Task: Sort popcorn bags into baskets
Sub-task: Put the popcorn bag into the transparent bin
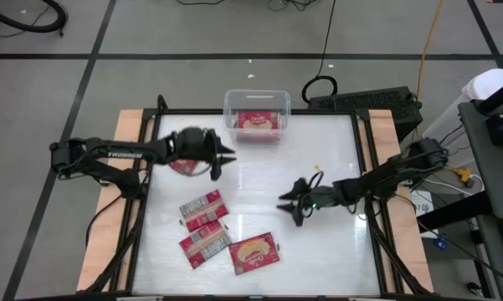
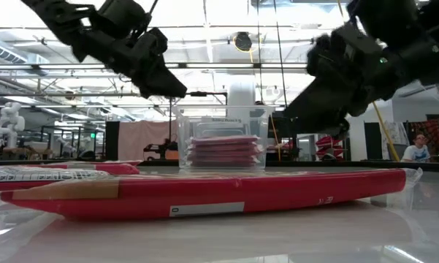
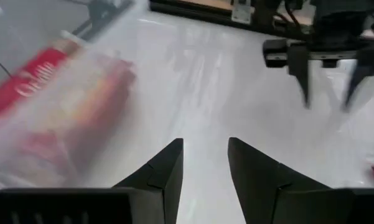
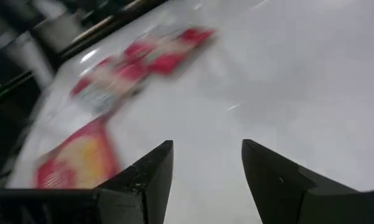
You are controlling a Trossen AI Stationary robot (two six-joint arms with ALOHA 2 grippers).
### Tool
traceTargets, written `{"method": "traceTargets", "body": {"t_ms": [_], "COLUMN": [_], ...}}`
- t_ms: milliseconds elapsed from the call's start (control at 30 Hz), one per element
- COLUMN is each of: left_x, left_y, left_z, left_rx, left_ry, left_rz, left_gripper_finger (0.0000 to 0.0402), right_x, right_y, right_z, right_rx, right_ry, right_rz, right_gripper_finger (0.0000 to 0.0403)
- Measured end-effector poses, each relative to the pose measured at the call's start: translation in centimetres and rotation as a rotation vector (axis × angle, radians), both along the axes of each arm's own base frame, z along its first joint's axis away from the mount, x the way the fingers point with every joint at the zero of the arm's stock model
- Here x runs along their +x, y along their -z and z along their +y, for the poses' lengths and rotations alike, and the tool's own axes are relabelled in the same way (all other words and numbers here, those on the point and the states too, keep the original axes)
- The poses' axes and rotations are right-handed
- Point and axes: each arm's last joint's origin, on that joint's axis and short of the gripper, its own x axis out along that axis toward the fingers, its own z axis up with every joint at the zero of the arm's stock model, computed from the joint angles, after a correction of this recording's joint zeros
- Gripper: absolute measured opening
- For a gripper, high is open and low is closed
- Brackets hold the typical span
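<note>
left gripper (image 1: 228, 156) held above the table (image 1: 318, 242), just in front of the bin (image 1: 257, 116) on the left-arm side. fingers (image 3: 165, 168) apart with bare table showing in the gap, nothing held. a bag (image 1: 184, 165) lies partly hidden under the left arm's wrist.

right gripper (image 1: 286, 206) sits over mid-table, pointing toward the loose bags. fingers (image 4: 150, 168) spread, nothing between them. the left wrist view also shows it farther off (image 3: 327, 102), two prongs apart and pointing down.

bin stands at the far edge of the table, centre. from above, one bag (image 1: 257, 122) shows in it, popcorn face up. the low view shows a stack of bags (image 2: 225, 152) inside the clear walls; exact count cannot be told.

loose bags in the near-left part of the table:
- bag, label face up (image 1: 203, 209)
- second label-up bag (image 1: 206, 244), just nearer, touching or almost touching the first
- popcorn-face bag (image 1: 255, 252), just beside the second, on the right-arm side

low view: one bag (image 2: 204, 193) lies flat across the foreground, very near the camera. both arms hang raised off the table surface.
</note>
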Motion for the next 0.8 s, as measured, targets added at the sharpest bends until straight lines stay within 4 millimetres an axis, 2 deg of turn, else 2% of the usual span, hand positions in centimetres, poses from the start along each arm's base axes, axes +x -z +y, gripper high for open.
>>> {"method": "traceTargets", "body": {"t_ms": [167,300,433,667,800], "left_x": [-0.1,-0.3,-0.6,-1.0,-1.0], "left_y": [2.1,2.7,2.7,2.5,2.5], "left_z": [-4.5,-7.9,-10.5,-12.5,-12.7], "left_rx": [0.001,0.029,0.046,0.056,0.048], "left_ry": [0.002,0.022,0.042,0.006,0.001], "left_rz": [-0.01,-0.008,-0.031,-0.067,-0.071], "left_gripper_finger": [0.0129,0.0129,0.0129,0.0129,0.0129], "right_x": [2.9,3.6,3.5,3.2,3.3], "right_y": [-0.2,-1.0,-0.8,1.9,2.8], "right_z": [4.0,7.5,9.9,12.6,13.2], "right_rx": [0.059,0.045,0.012,-0.129,-0.32], "right_ry": [-0.239,-0.363,-0.444,-0.564,-0.506], "right_rz": [0.022,0.021,0.039,0.089,0.069], "right_gripper_finger": [0.0185,0.0185,0.0185,0.0185,0.0182]}}
